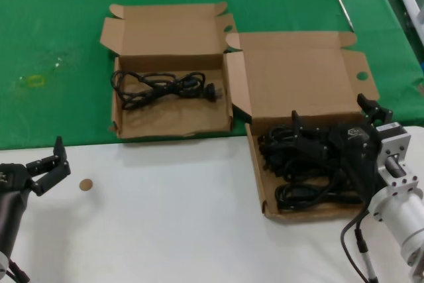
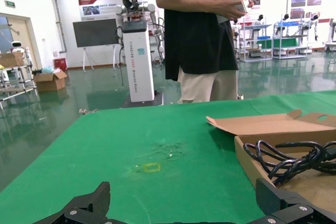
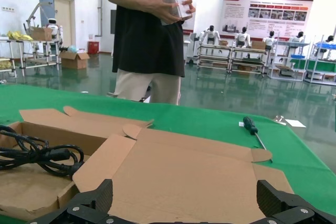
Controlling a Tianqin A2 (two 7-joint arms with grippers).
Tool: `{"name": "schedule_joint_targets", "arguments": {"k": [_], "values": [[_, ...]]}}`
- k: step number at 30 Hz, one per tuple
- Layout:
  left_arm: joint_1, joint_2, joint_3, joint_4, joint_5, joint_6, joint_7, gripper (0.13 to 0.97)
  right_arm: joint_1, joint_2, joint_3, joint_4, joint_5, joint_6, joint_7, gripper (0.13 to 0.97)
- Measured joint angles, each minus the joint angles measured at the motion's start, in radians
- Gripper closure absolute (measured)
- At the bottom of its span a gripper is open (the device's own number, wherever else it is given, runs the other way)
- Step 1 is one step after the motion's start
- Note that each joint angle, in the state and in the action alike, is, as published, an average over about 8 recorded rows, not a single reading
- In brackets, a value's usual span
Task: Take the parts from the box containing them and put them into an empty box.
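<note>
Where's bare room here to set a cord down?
Bare floor in the smaller box, in front of its one cord; white table between the left gripper and the wide box. Crowded: wide box, cords piled under the right gripper.

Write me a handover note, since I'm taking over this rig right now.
Left claw: open, idle over the white table near its left edge.
Right claw: open, above the cords in the wide box.
One power cord lies in the smaller box; the remaining cord bundles are in the wide box.
Done: one cord moved. Left: grasp and move the others.
</note>
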Motion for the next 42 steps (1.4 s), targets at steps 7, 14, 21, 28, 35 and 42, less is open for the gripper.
{"name": "schedule_joint_targets", "arguments": {"k": [7, 14, 21, 28, 35, 42], "values": [[0.000, 0.000, 0.000, 0.000, 0.000, 0.000, 0.000, 0.132, 0.000, 0.000, 0.000, 0.000, 0.000, 0.000, 0.000, 0.129], [0.000, 0.000, 0.000, 0.000, 0.000, 0.000, 0.000, 0.132, 0.000, 0.000, 0.000, 0.000, 0.000, 0.000, 0.000, 0.129], [0.000, 0.000, 0.000, 0.000, 0.000, 0.000, 0.000, 0.132, 0.000, 0.000, 0.000, 0.000, 0.000, 0.000, 0.000, 0.129], [0.000, 0.000, 0.000, 0.000, 0.000, 0.000, 0.000, 0.132, 0.000, 0.000, 0.000, 0.000, 0.000, 0.000, 0.000, 0.129], [0.000, 0.000, 0.000, 0.000, 0.000, 0.000, 0.000, 0.132, 0.000, 0.000, 0.000, 0.000, 0.000, 0.000, 0.000, 0.129], [0.000, 0.000, 0.000, 0.000, 0.000, 0.000, 0.000, 0.132, 0.000, 0.000, 0.000, 0.000, 0.000, 0.000, 0.000, 0.129]]}}
